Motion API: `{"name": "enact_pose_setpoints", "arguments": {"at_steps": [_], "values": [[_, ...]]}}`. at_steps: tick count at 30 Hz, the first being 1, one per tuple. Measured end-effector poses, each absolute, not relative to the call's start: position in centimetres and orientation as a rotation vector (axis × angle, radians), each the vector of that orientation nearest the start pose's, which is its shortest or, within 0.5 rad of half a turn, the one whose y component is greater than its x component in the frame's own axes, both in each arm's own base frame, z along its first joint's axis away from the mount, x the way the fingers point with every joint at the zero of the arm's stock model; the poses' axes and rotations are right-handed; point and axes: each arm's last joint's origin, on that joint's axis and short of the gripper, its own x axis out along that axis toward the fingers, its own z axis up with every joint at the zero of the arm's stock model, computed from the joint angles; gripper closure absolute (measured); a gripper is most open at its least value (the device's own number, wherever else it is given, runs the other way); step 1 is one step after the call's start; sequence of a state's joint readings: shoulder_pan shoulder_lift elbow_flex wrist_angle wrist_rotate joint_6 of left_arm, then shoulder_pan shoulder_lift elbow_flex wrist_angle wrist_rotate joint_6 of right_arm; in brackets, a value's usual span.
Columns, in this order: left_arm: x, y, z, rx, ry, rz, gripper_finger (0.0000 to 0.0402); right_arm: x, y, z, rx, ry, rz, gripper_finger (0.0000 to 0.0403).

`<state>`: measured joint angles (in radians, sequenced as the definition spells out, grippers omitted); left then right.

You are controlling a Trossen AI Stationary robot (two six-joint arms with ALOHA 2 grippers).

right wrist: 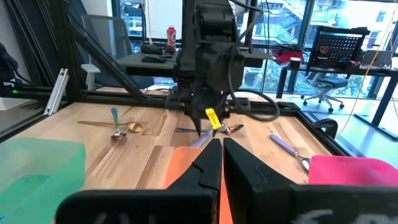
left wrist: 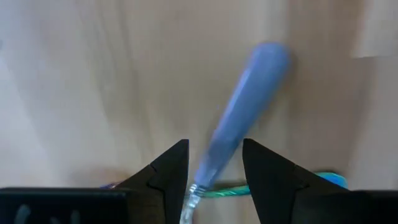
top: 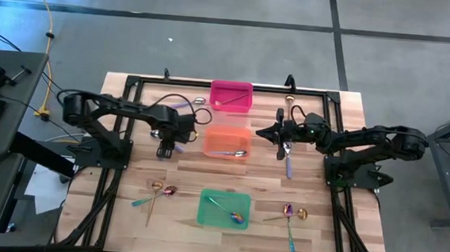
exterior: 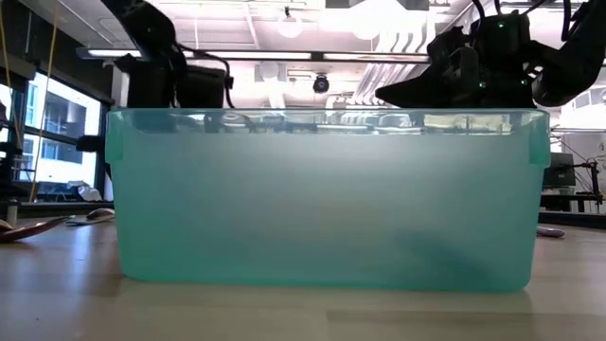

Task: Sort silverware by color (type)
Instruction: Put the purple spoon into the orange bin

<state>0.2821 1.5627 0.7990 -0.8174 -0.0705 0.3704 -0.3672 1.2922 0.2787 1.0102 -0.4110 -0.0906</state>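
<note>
Three bins: pink, orange, green; two arms.

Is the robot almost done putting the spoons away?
Not yet. Done: the pink bin, orange bin and green bin each hold a piece of silverware. In hand: the left gripper is open over a blue-handled utensil lying on the table; the right gripper is shut and holds nothing. Left: spoons near the table's front on both sides, and a few more by the pink bin and the right arm.
</note>
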Motion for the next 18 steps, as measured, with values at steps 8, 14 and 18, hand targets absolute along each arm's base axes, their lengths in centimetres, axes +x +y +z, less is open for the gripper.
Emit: {"name": "enact_pose_setpoints", "arguments": {"at_steps": [8, 14, 18], "values": [[23.0, 6.9, 13.1, 0.157, 1.656, -0.081, 0.0303, 21.2, -6.9, 18.0, -0.109, 0.005, 0.044, 0.0403], [22.9, 6.9, 13.0, 0.166, 1.656, -0.108, 0.0364, 21.2, -6.9, 18.0, -0.107, 0.005, 0.044, 0.0403], [22.9, 7.2, 13.3, 0.177, 1.643, -0.123, 0.0364, 21.2, -6.9, 17.9, -0.037, 0.020, 0.043, 0.0403]]}}
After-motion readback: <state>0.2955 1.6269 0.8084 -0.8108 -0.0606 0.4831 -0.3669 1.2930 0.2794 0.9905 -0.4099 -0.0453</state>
